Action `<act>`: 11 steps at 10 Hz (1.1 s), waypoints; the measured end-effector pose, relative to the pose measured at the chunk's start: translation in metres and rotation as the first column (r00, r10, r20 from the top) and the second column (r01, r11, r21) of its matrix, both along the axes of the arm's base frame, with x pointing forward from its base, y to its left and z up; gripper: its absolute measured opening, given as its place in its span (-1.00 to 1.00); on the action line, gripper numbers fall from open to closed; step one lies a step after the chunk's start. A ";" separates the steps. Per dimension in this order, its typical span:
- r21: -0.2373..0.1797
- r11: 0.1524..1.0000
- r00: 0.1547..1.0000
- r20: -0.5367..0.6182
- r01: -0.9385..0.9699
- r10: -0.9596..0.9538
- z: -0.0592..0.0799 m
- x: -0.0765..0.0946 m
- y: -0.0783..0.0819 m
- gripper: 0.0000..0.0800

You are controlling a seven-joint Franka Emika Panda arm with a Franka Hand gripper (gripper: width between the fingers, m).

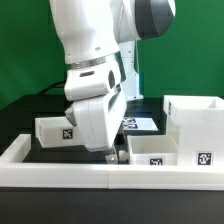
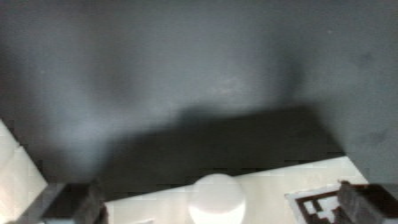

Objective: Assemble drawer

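Observation:
The drawer's tall white housing (image 1: 195, 125) stands at the exterior view's right, with a tag low on its front. One small white tray (image 1: 52, 129) lies at the left. A second tray (image 1: 150, 150) lies beside the housing. My gripper (image 1: 111, 153) hangs low over the dark table between the two trays. In the wrist view my gripper (image 2: 214, 207) is open, with a dark finger at each side and nothing held. A white rounded shape (image 2: 215, 198) sits between the fingers on a white surface; I cannot tell what it is. A tag (image 2: 320, 205) shows next to one finger.
The long low white border wall (image 1: 90, 176) runs along the front of the table. The marker board (image 1: 142, 123) lies flat behind the gripper. The big white arm hides the middle of the scene. The dark table (image 2: 178, 90) fills most of the wrist view.

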State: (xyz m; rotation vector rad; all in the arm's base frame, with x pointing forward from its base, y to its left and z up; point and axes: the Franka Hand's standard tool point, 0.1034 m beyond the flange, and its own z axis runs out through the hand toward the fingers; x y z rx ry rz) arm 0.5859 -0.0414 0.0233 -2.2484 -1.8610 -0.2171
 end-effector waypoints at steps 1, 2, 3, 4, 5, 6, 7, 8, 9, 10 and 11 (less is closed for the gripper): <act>0.003 1.000 1.000 0.005 -0.018 0.018 0.000 0.000 0.003 0.62; 0.007 1.000 1.000 0.010 -0.026 0.026 0.001 0.001 0.009 0.62; 0.012 0.999 0.999 0.013 -0.034 0.034 0.001 0.002 0.016 0.62; 0.006 0.999 0.999 0.024 -0.040 0.040 0.002 0.004 0.018 0.62; -0.006 0.998 0.998 0.037 -0.059 0.059 0.003 0.005 0.019 0.62; -0.010 0.998 0.997 0.042 -0.069 0.069 0.002 0.005 0.020 0.62; -0.010 0.998 0.997 0.041 -0.066 0.066 0.002 0.005 0.019 0.62; -0.010 0.998 0.997 0.040 -0.065 0.065 0.001 0.005 0.018 0.62; -0.009 0.998 0.997 0.039 -0.065 0.065 0.000 0.004 0.018 0.62; -0.010 0.997 0.996 0.040 -0.074 0.074 0.000 0.004 0.021 0.62; -0.019 0.995 0.994 0.044 -0.096 0.097 0.001 0.005 0.024 0.62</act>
